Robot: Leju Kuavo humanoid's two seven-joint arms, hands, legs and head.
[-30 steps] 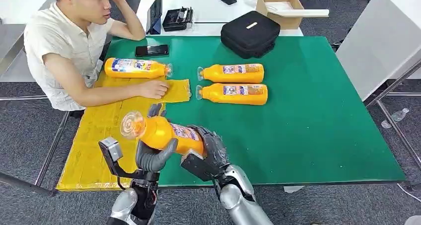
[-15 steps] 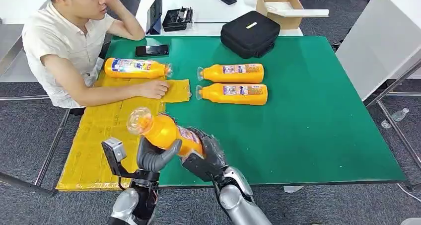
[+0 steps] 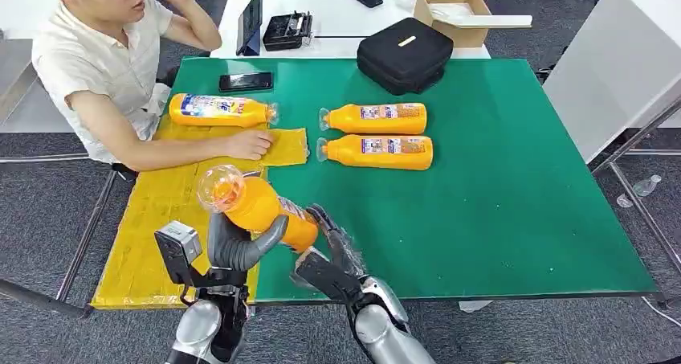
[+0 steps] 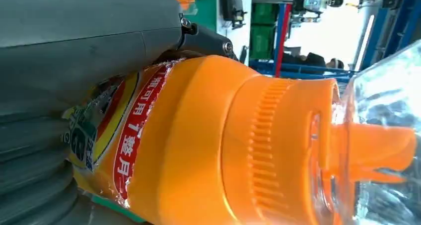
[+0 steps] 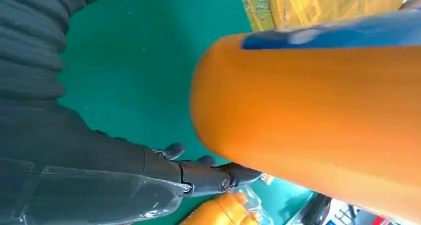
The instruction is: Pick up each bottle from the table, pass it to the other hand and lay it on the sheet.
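Green worktop (image 3: 514,195) ahead, yellow sheet (image 3: 161,211) just left of the left robot hand (image 3: 237,247), which wraps the orange bottle (image 3: 261,207). The right robot hand (image 3: 333,247) hangs open beside the base; tilted bottle may slip sideways.

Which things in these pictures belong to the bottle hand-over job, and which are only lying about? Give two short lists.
Job: held bottle gripped by left hand; right hand, fingers spread off it; two bottles on the green table; bottle on the sheet; yellow sheet.

Lying about: phone; black case; cardboard box; person's hand resting on the sheet.
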